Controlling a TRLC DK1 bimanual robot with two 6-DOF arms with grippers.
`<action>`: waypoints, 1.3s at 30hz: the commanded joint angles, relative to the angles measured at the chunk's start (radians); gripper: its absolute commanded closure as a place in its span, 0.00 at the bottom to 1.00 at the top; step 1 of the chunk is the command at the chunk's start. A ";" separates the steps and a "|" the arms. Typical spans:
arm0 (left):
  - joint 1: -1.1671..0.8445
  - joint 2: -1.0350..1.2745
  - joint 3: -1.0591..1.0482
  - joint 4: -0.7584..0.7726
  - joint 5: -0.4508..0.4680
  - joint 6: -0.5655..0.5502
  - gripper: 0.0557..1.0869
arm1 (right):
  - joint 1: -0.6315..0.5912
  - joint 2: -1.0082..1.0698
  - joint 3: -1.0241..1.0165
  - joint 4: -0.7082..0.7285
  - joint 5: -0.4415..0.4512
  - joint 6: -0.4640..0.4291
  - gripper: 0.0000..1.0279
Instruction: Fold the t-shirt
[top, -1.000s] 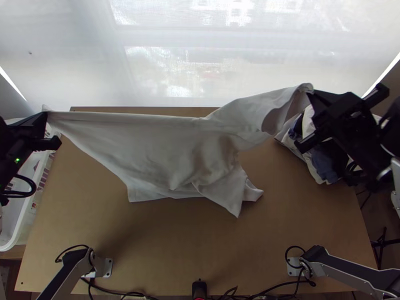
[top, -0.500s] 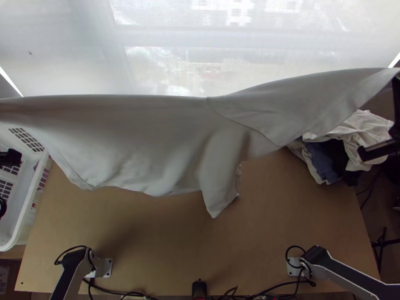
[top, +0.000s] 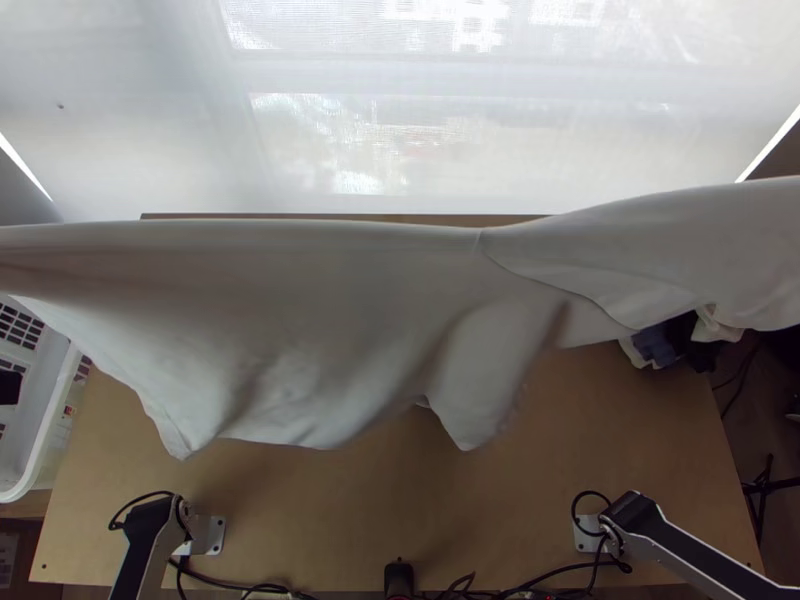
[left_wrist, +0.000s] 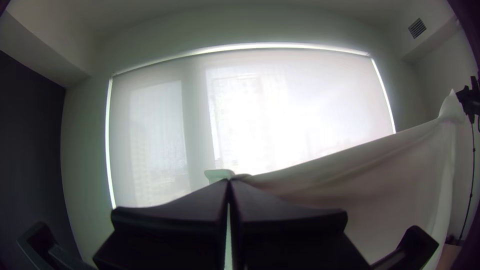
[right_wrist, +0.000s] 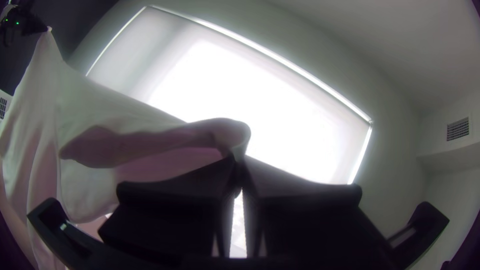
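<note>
The left claw (top: 8, 387) is clamping one end of the off-white cloth t-shirt (top: 300, 330), and the right claw (right_wrist: 240, 162) is pinching the other, the wide flat black fingers of each pressing together on the fabric. The shirt is hanging unfolded between them above the light wooden desk (top: 330, 530), its upper edge pulled taut, its lower edge drooping in loose folds. Beside the desk's left edge a white plastic basket (top: 45, 440) is sitting; at the right, a pile of dark blue and white clothes (top: 655, 345) is lying partly under the shirt. Black cables (top: 230, 583) are running along the near edge. Beyond, a translucent white blind (top: 320, 150) is glowing with daylight, and a grey slatted vent (right_wrist: 458, 129) is showing high on the pale wall (right_wrist: 400, 135).
</note>
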 joint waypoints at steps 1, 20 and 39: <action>0.002 -0.030 0.008 -0.023 0.057 0.010 0.97 | -0.001 -0.033 0.035 -0.032 -0.026 0.037 0.98; 0.063 -0.020 -0.003 -0.026 0.062 0.045 0.97 | -0.037 0.033 0.162 0.315 -0.070 0.000 0.97; 0.063 -0.074 -0.090 -0.126 0.167 0.022 0.97 | -0.228 -0.087 0.013 0.161 -0.211 0.199 0.97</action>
